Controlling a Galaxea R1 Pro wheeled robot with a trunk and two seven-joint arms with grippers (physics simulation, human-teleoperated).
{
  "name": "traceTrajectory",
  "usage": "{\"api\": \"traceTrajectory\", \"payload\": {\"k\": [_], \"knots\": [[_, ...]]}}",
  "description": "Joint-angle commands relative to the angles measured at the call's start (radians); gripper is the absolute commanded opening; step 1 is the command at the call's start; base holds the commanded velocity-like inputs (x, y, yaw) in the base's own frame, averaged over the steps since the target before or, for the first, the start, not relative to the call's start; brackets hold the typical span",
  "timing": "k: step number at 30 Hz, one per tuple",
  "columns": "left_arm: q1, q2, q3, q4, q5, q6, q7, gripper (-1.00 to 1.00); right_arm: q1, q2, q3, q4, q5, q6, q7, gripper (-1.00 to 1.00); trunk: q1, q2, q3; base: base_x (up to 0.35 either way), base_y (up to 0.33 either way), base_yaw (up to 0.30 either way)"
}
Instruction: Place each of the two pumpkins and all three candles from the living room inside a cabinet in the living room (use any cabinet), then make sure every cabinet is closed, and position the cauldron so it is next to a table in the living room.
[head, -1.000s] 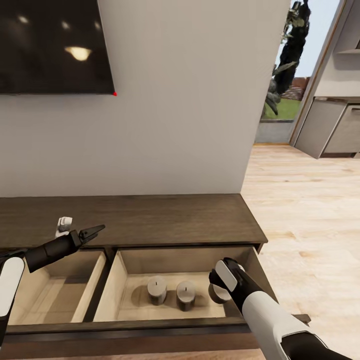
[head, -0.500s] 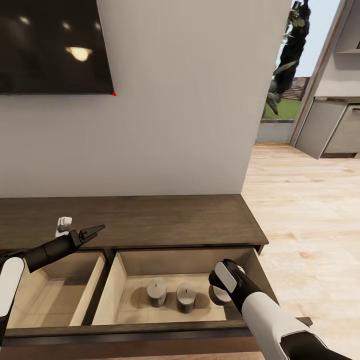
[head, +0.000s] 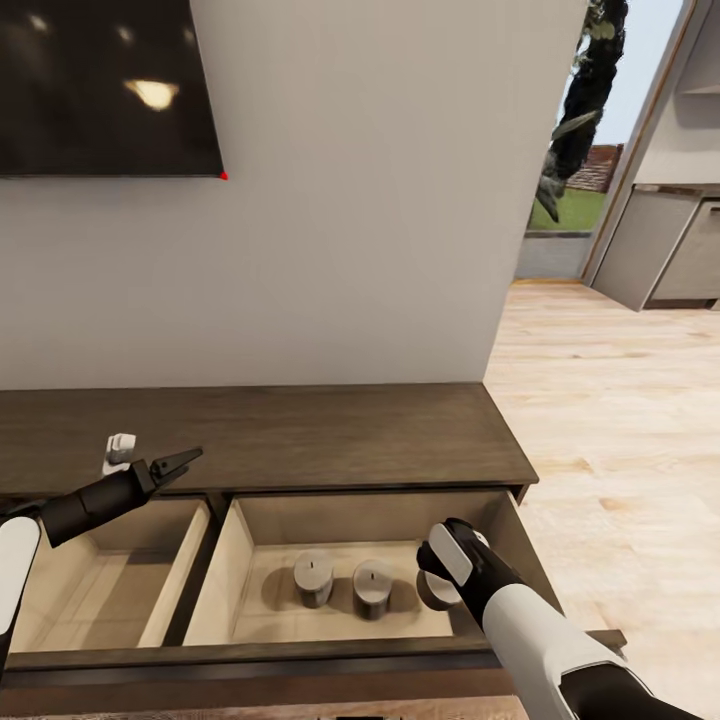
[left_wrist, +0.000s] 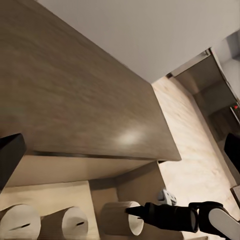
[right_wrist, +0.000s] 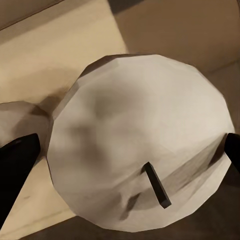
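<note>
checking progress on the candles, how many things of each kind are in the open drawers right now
candles: 3, all in the right open drawer: one, a second, and a third under the right gripper
pumpkins: 0 to be seen in the drawers
total: 3

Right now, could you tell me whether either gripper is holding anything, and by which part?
The right gripper straddles the third candle across its round sides; whether it grips cannot be told. The left gripper holds nothing.
</note>
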Motion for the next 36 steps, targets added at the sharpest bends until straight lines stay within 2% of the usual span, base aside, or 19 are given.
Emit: {"api": "traceTrajectory", "payload": {"k": [1, 6, 7, 17, 24, 26, 30, 36], "knots": [[-0.001, 0.0, 0.002, 0.0, -0.004, 0.004, -0.006, 1.0, -0.001, -0.001, 0.008, -0.002, -0.009, 0.003, -0.008, -1.0, 0.0, -0.001, -0.005, 0.0, 0.0, 0.0], [-0.001, 0.0, 0.002, 0.0, -0.004, 0.004, -0.006, 1.0, -0.001, -0.001, 0.008, -0.002, -0.009, 0.003, -0.008, -1.0, 0.001, -0.001, -0.009, 0.0, 0.0, 0.0], [-0.001, 0.0, 0.002, 0.0, -0.004, 0.004, -0.006, 1.0, -0.001, -0.001, 0.009, -0.001, -0.009, 0.003, -0.008, 1.0, 0.001, -0.001, -0.009, 0.0, 0.0, 0.0], [-0.001, 0.0, 0.002, 0.0, -0.004, 0.004, -0.006, 1.0, -0.001, -0.001, 0.009, -0.002, -0.009, 0.003, -0.008, 1.0, 0.001, -0.001, -0.009, 0.0, 0.0, 0.0], [-0.001, 0.0, 0.002, 0.0, -0.002, 0.005, -0.006, 1.0, 0.0, -0.001, 0.009, -0.001, -0.009, -0.004, -0.008, 1.0, -0.003, 0.001, 0.018, 0.0, 0.0, 0.0], [-0.001, 0.001, 0.004, 0.001, -0.001, 0.006, -0.006, 1.0, -0.001, 0.0, 0.009, -0.002, -0.009, -0.005, -0.008, 1.0, -0.01, 0.013, 0.025, 0.0, 0.0, 0.0], [-0.001, 0.041, 0.013, 0.007, 0.001, 0.008, -0.005, 1.0, 0.0, 0.002, 0.01, -0.002, -0.007, -0.005, -0.008, 1.0, -0.025, 0.041, 0.037, 0.0, 0.0, 0.0], [-0.001, 0.053, 0.014, 0.009, 0.001, 0.008, -0.005, 1.0, -0.001, 0.003, 0.011, -0.002, -0.007, -0.005, -0.008, 1.0, -0.048, 0.083, 0.056, -0.017, 0.0, 0.0]]}}
